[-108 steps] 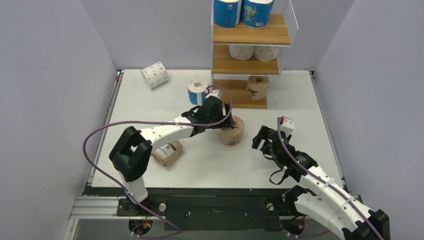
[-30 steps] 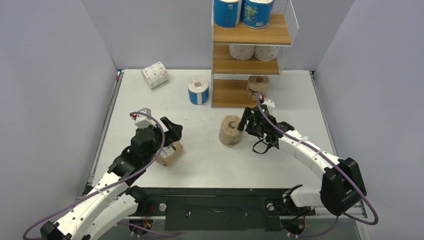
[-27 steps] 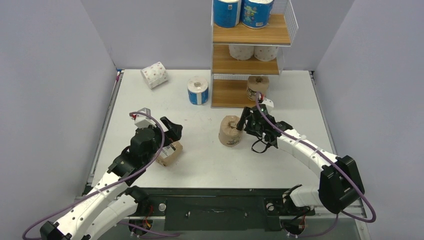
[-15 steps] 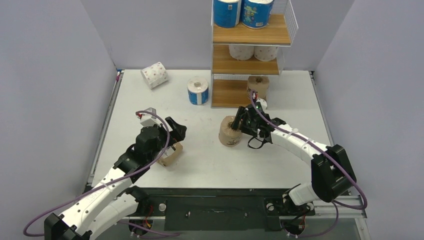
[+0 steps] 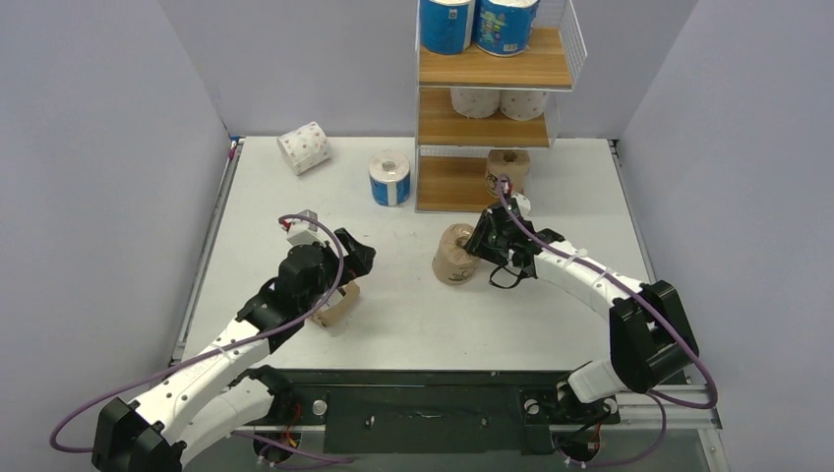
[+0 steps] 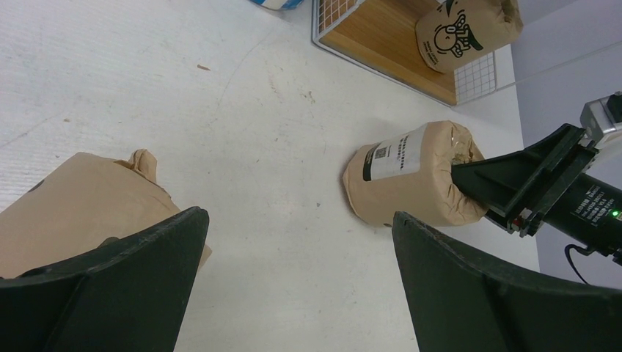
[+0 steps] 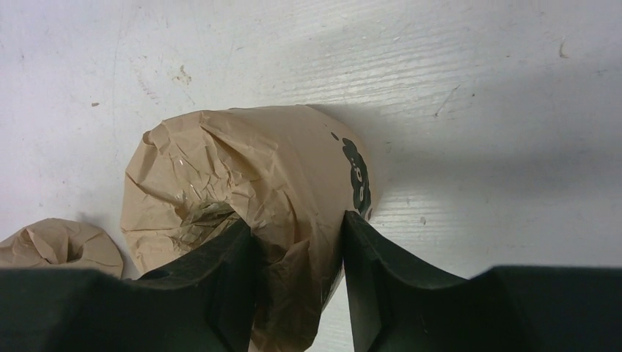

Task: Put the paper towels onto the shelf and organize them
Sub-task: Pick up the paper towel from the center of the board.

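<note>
A brown kraft paper towel roll (image 5: 454, 254) stands on the table in front of the shelf (image 5: 492, 69). My right gripper (image 5: 479, 241) is shut on its wall, one finger in the crumpled core hole and the other outside (image 7: 297, 227). The left wrist view shows the same roll (image 6: 407, 183) with those black fingers on its top. A second brown roll (image 5: 334, 303) lies on its side beside my left gripper (image 5: 354, 258). That gripper is wide open over bare table (image 6: 297, 216), with the lying roll (image 6: 81, 198) below and beyond its left finger.
The shelf holds two blue rolls (image 5: 447, 25) on top, two white rolls (image 5: 475, 101) in the middle and a brown roll (image 5: 507, 169) on the bottom board. A blue roll (image 5: 390, 177) and a pink-dotted white roll (image 5: 303, 147) sit on the far table.
My right gripper has reached the standing brown roll and closed on its wall. My left arm has shifted left and up, still open.
</note>
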